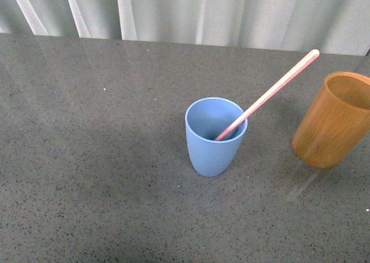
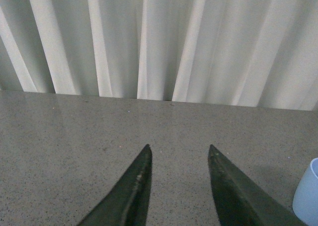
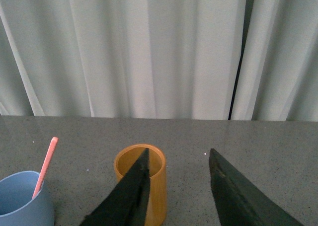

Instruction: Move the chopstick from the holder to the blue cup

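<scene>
The blue cup [image 1: 215, 137] stands upright mid-table, with one pink chopstick [image 1: 272, 91] leaning in it, its pale end up to the right. The orange-brown holder [image 1: 336, 119] stands at the right edge of the front view; nothing shows inside it. Neither arm appears in the front view. In the right wrist view the holder [image 3: 156, 188] sits ahead, partly behind one finger, with the cup [image 3: 22, 200] and chopstick [image 3: 45, 166] off to the side. My right gripper [image 3: 179, 150] is open and holds nothing. My left gripper [image 2: 179, 146] is open over bare table, the cup's edge [image 2: 307, 196] just showing.
The grey speckled tabletop [image 1: 92, 159] stretches wide to the left of the cup. A pale pleated curtain [image 1: 231, 11] hangs behind the table's far edge.
</scene>
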Controlling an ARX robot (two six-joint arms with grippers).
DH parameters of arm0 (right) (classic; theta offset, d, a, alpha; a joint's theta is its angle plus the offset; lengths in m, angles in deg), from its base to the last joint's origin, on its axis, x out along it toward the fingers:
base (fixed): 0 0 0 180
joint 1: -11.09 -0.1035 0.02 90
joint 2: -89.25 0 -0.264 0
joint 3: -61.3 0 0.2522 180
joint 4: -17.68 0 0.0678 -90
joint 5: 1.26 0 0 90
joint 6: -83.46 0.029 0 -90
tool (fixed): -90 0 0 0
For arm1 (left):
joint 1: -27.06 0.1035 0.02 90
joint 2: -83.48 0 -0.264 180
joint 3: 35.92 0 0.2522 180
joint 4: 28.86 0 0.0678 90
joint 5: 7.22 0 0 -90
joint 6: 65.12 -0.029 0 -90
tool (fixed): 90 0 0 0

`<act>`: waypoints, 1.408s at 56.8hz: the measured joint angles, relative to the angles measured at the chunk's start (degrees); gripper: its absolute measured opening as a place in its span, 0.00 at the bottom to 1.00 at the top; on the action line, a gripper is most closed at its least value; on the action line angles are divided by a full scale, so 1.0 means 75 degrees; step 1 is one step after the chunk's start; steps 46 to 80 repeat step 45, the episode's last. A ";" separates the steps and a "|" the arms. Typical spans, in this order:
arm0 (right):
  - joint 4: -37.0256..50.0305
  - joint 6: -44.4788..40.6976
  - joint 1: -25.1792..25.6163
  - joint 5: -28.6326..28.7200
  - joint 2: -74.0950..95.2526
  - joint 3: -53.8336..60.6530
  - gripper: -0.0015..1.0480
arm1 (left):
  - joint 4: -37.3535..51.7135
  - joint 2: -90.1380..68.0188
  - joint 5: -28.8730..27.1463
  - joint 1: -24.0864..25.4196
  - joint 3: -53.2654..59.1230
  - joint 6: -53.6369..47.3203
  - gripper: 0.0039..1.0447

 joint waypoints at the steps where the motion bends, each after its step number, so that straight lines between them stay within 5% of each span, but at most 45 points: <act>1: 0.0000 0.0000 0.0000 0.0000 0.0000 0.0000 0.39 | 0.0000 0.0000 0.0003 0.0000 0.0000 0.0000 0.40; 21: 0.0000 0.0006 0.0000 0.0000 0.0000 0.0000 0.92 | 0.0000 0.0000 0.0000 0.0000 0.0000 -0.0006 0.95; 80: 0.0000 0.0003 0.0000 0.0000 0.0000 0.0000 0.90 | 0.0000 0.0000 0.0000 0.0000 0.0000 -0.0006 0.94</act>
